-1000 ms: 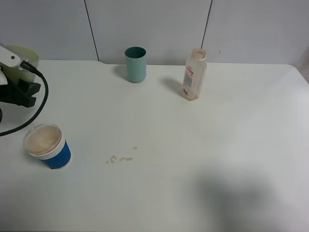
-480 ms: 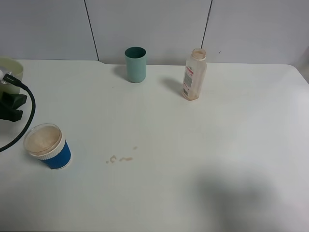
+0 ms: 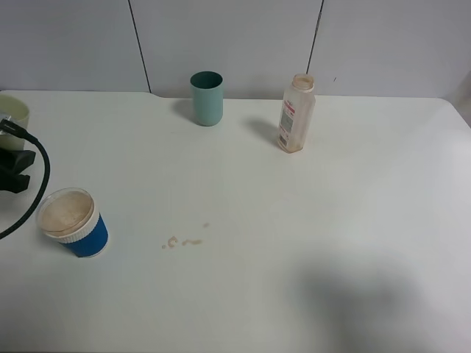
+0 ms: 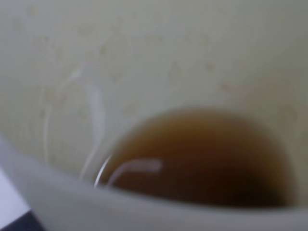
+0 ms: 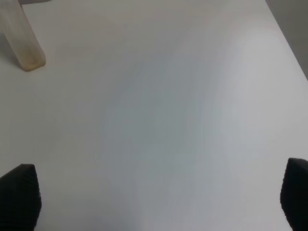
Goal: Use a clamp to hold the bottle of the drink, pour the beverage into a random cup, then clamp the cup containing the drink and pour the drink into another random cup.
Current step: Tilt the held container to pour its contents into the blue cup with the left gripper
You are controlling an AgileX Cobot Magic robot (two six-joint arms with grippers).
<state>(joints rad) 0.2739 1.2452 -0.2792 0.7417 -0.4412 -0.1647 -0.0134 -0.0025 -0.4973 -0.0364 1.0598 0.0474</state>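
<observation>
Cup (image 3: 10, 112), cut off at frame edge, sits gripped in left gripper (image 3: 10, 156); right gripper (image 5: 159, 202) gapes wide.

We see the high view brightly and evenly lit, the white tabletop (image 3: 346, 191) almost washed out, with a broad soft shadow (image 3: 360, 301) at its near right and short ones left of the teal cup (image 3: 207, 98) and bottle (image 3: 296, 114). The left wrist view is heavily blurred, with a glint on brown liquid (image 4: 202, 159). The right wrist view is soft.
</observation>
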